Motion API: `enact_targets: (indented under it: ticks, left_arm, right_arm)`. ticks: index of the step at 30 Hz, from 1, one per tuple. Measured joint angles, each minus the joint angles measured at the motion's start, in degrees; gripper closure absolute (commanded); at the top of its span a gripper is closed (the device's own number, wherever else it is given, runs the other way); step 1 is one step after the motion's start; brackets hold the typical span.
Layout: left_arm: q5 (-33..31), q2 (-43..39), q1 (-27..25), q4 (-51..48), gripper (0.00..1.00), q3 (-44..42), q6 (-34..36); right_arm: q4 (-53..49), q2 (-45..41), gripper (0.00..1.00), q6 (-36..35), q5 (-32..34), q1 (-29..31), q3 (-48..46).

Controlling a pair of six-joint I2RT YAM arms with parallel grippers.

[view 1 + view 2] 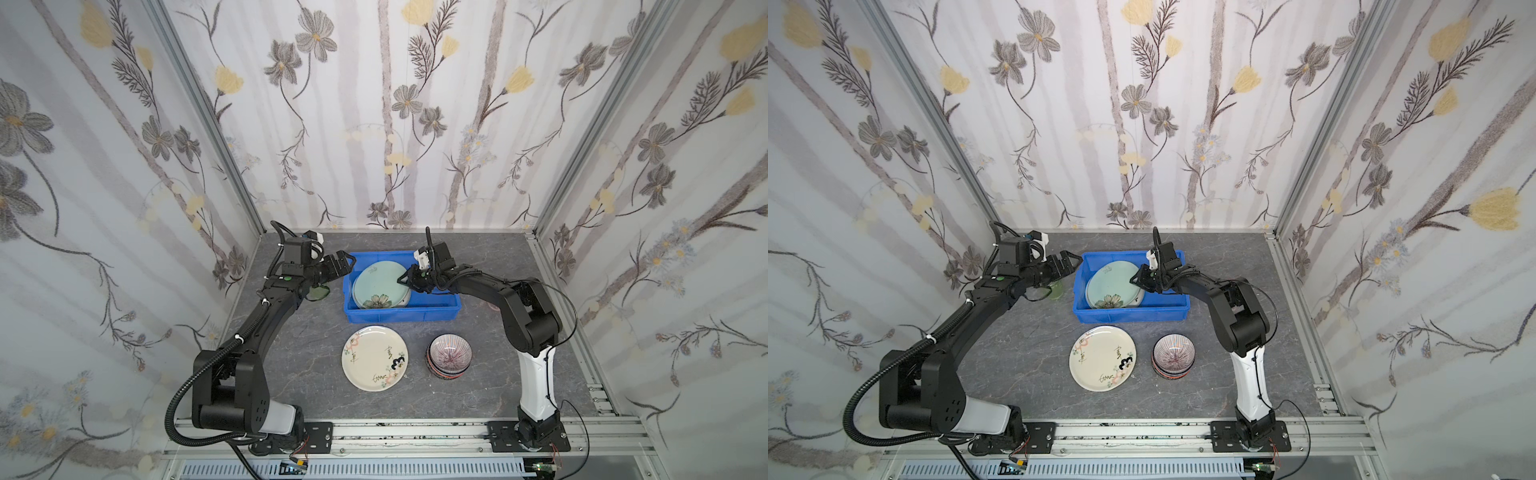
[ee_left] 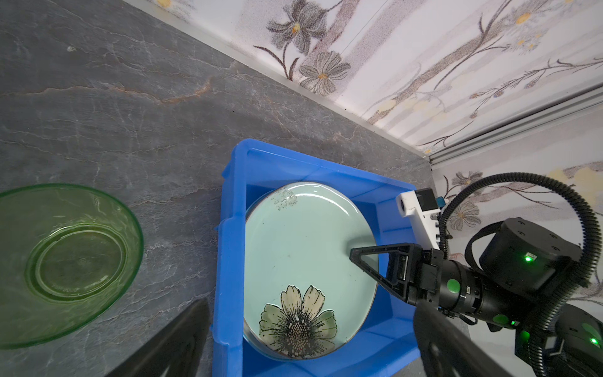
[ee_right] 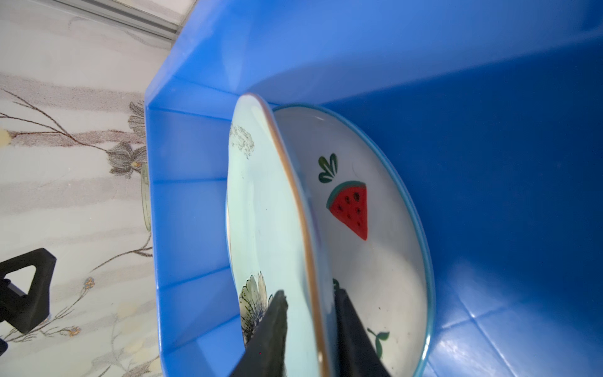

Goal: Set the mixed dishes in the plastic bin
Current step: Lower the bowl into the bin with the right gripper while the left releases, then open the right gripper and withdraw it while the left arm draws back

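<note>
The blue plastic bin (image 1: pixel 399 318) (image 1: pixel 1129 316) stands at the back middle. In it lies a watermelon plate (image 3: pixel 375 228). The pale green flower plate (image 1: pixel 380 286) (image 2: pixel 306 248) rests on it, its right edge tilted up. My right gripper (image 1: pixel 402 280) (image 3: pixel 310 326) straddles that raised rim, open, with a gap showing on both sides. My left gripper (image 1: pixel 349 264) (image 1: pixel 1073 262) hangs wide open and empty by the bin's left wall, above a green bowl (image 2: pixel 71 261). A cream plate (image 1: pixel 374 358) and stacked bowls (image 1: pixel 449 353) sit in front of the bin.
Flowered walls close in the back and both sides. The bin's right half (image 3: pixel 489 196) holds nothing. The green bowl (image 1: pixel 318 293) stands left of the bin, partly under my left arm. A metal rail (image 1: pixel 415 434) runs along the front edge.
</note>
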Motion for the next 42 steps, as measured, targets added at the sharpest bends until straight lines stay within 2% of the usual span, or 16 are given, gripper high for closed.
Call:
enact_targets:
  ticks: [12,30,37,42]
  left_arm:
    - [0.04,0.13,0.04,0.0,0.0,-0.04,-0.24]
    - [0.0,0.07,0.04,0.0,0.0,-0.26,-0.24]
    - [-1.99,-2.58,-0.02,0.0,0.0,-2.25,-1.03]
    - [-4.85,-11.58,-0.09,-0.59,0.0,-10.67,-4.63]
  right_arm:
    - [-3.28,-0.96,0.58,-3.54,4.96,-0.02,0.0]
    - [-5.42,-1.77,0.54,-6.49,8.0,0.17,0.72]
    - [-7.85,-8.15,0.52,-9.6,10.84,1.18,0.61]
    - [-11.63,-15.3,0.47,-13.46,13.68,3.54,0.31]
